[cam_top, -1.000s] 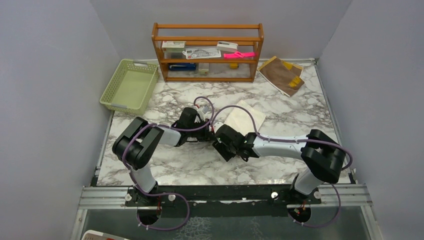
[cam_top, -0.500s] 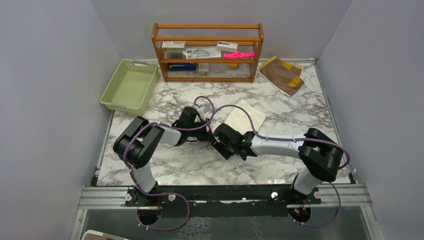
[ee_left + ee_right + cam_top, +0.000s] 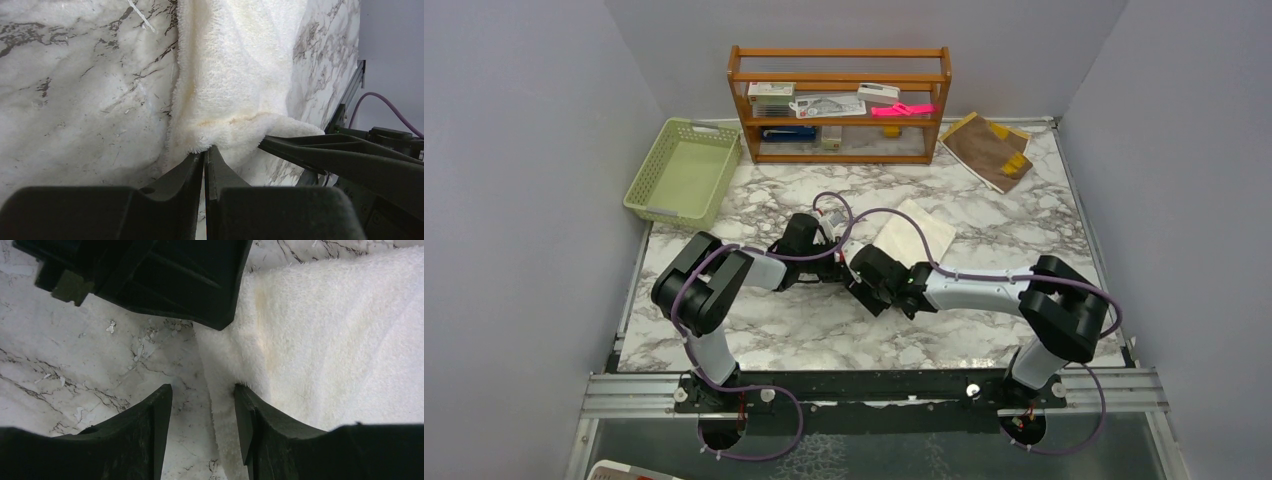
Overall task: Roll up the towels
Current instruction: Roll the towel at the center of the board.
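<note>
Diagonally, the cream towel (image 3: pixel 911 232) runs near-left to far-right, left tool (image 3: pixel 205 150) pinching its corner, right tool (image 3: pixel 202 388) parted.

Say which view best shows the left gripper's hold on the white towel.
Left wrist: left gripper shut on the white towel's corner, close up. Right wrist sees that gripper only from behind; from the top, arms hide the pinch.

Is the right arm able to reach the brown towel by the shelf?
Probably yes: the brown towel lies uncovered on that arm's side, with nothing in between, though the right gripper is at the white towel now.
</note>
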`<state>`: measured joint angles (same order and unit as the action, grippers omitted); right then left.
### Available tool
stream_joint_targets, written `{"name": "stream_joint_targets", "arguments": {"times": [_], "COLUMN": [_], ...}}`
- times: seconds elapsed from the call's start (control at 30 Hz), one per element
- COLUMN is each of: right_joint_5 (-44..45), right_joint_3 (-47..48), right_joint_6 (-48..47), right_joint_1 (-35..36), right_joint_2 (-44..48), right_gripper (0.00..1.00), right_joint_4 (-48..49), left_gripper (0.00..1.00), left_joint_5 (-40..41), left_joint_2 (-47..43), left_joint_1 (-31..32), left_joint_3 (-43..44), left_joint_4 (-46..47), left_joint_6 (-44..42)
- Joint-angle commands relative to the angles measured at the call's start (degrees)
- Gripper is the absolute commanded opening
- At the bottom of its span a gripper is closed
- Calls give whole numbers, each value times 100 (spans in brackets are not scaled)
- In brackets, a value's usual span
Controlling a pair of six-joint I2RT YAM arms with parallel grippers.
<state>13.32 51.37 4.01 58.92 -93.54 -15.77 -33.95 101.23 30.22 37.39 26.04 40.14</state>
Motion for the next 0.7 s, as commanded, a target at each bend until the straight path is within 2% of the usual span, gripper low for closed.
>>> {"name": "stream_joint_targets", "arguments": {"times": [0.0, 0.23, 0.47, 0.57, 0.6, 0.63, 0.67], "right_joint_5": [263, 457, 276, 72, -32, -150, -278], "right_joint_3": [123, 335, 425, 394, 359, 322, 278], "right_joint_6": [81, 453, 934, 1030, 1062, 1095, 1133], "right_joint_1": [-75, -216, -437, -555, -597, -655, -700], "right_joint_2": [-295, -938, -1243, -1252, -1225, -1181, -1127], "right_gripper": [49, 47, 37, 24, 17, 5, 1], "right_joint_4": [199, -420, -929, -1087, -1102, -1111, -1109], "left_gripper": [11, 12, 12, 12, 12, 12, 12], "left_joint_5": [436, 480, 521, 561, 566, 584, 582], "left_joint_2": [406, 391, 287, 200, 155, 90, 23], "left_joint_1": [51, 46, 43, 11, -20, -57, -107], "left_joint_3": [-164, -118, -43, 7, 28, 50, 69], "left_joint_4": [-918, -1024, -1155, -1293, -1344, -1399, -1443], "left_joint_6": [-348, -404, -502, -537, -553, -552, -551]}}
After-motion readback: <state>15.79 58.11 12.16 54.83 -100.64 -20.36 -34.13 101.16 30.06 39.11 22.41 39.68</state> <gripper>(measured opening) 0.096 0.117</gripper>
